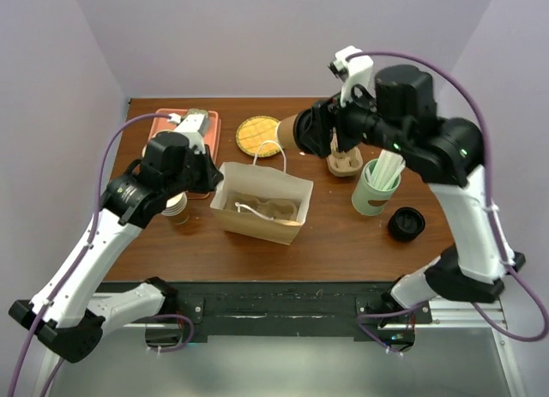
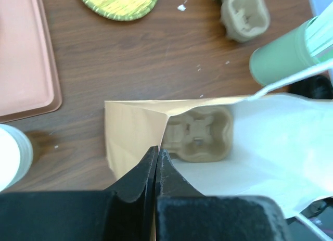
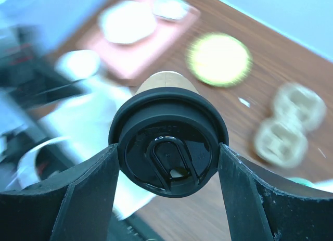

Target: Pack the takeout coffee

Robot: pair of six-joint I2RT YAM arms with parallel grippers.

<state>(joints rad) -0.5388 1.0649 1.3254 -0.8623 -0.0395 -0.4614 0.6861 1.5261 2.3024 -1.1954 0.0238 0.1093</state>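
Starting nearest, the left pincer [image 2: 157, 152] is seen clenched on the left rim of the open paper bag [image 1: 262, 204], its jaws pressed together with the paper edge caught between them. A pulp carrier [image 2: 200, 134] is seen lying inside the bag. Farther back and to the right, the takeout coffee [image 1: 287, 133] is held clear of the tabletop [image 1: 343, 243] and tipped on its side. It is grasped by the right pincer [image 3: 167, 152], with one finger set on each side of the black lid, beyond the bag's far edge. In the right wrist view the background is blurred, and the cup's body is only partly hidden behind the lid.
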